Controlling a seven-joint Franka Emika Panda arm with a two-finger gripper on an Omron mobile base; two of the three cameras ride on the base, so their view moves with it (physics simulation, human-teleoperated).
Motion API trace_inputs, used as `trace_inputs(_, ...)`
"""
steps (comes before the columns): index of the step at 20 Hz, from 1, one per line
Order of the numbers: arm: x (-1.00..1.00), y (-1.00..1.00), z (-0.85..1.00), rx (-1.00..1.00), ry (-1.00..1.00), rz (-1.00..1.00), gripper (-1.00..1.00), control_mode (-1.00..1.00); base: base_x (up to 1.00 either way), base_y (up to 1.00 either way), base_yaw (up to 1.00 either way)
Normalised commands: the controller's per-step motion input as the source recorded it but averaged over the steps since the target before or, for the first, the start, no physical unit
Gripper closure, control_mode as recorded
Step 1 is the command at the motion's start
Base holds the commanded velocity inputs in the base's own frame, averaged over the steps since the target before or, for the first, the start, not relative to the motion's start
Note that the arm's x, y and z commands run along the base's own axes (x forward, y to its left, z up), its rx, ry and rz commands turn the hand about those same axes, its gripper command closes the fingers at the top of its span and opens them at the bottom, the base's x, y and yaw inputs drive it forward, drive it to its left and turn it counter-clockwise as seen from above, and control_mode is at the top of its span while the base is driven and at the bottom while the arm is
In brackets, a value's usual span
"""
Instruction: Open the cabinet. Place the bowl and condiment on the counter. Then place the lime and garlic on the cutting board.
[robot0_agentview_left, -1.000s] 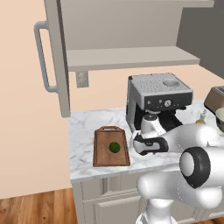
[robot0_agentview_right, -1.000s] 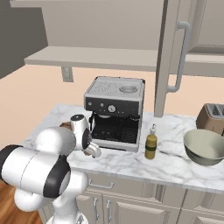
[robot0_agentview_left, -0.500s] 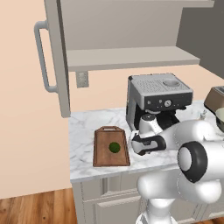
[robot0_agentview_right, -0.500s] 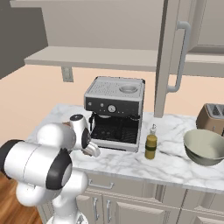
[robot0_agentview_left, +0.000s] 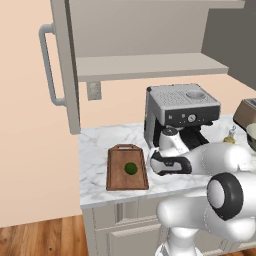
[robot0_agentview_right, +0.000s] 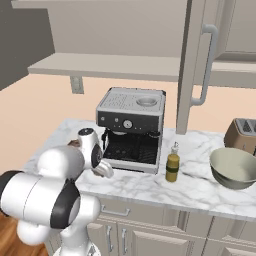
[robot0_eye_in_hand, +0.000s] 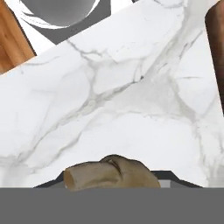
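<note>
— Where's your pincer (robot0_eye_in_hand: 111, 186)?

— Low over the worktop (robot0_eye_in_hand: 131, 100), closed around the garlic (robot0_eye_in_hand: 109, 175), which sits between its tips.

— And the rest?

— You have the cutting board (robot0_agentview_left: 127, 169) just beside the pincer, the lime (robot0_agentview_left: 130, 168) lying on it. Bottle (robot0_agentview_right: 172, 163) and bowl (robot0_agentview_right: 234, 167) stand well apart, to the right of the coffee machine (robot0_agentview_right: 131, 127). The cabinet (robot0_agentview_left: 62, 65) door hangs open above.

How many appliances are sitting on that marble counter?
2. The coffee machine stands at the back of the counter, left of the small bottle. A brown toaster sits at the far right behind the bowl. Others could be out of frame.
</note>
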Motion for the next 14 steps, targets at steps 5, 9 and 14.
trace_inputs(5, -0.20, 0.04, 0.40, 0.00, -0.06, 0.00, 1.00, -1.00, 0.00, 0.00, 0.00)
trace_inputs(9, 0.00, 0.24, 0.27, 0.00, 0.00, 0.00, 1.00, -1.00, 0.00, 0.00, 0.00)
trace_inputs(14, 0.02, 0.31, 0.19, 0.00, 0.00, 0.01, 1.00, -1.00, 0.00, 0.00, 0.00)
